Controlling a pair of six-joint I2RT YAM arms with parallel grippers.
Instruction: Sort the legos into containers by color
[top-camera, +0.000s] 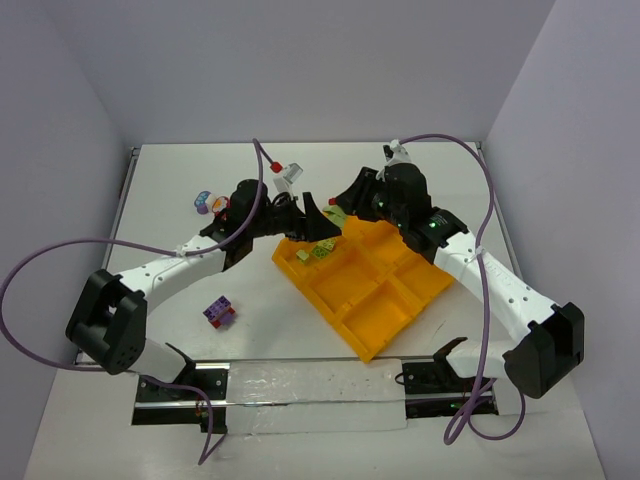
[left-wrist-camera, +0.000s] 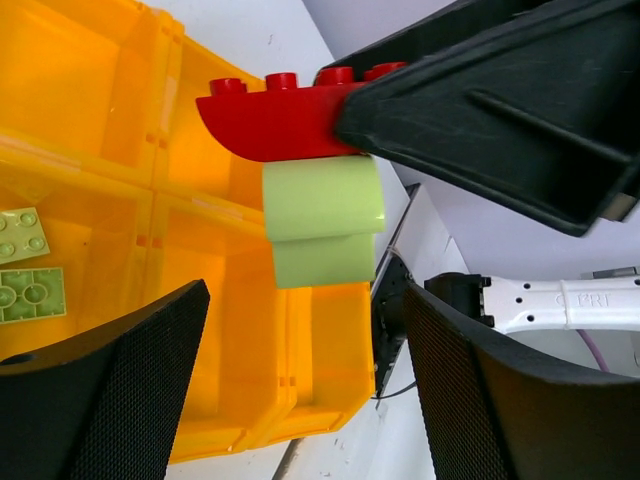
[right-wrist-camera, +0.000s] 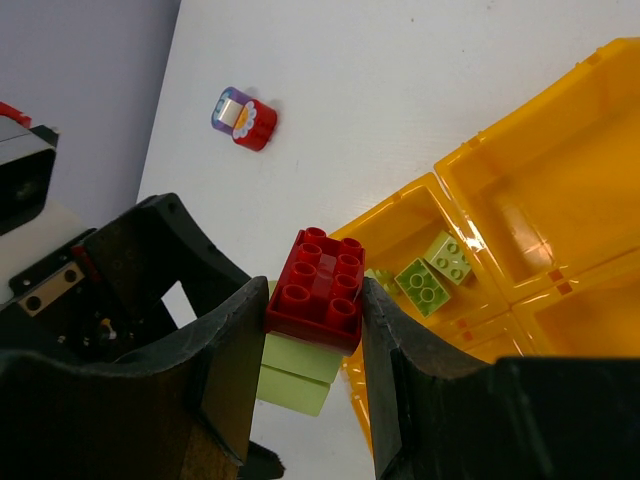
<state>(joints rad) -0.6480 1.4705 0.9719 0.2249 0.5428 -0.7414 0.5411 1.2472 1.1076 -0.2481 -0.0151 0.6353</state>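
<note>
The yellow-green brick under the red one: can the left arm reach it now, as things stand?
Probably yes. The left gripper is open and faces the yellow-green brick, which hangs exposed below the red brick. The right gripper grips the red one above it, so nothing seems to block the way.

Orange tray partly beyond the right wrist view's edge.
</note>
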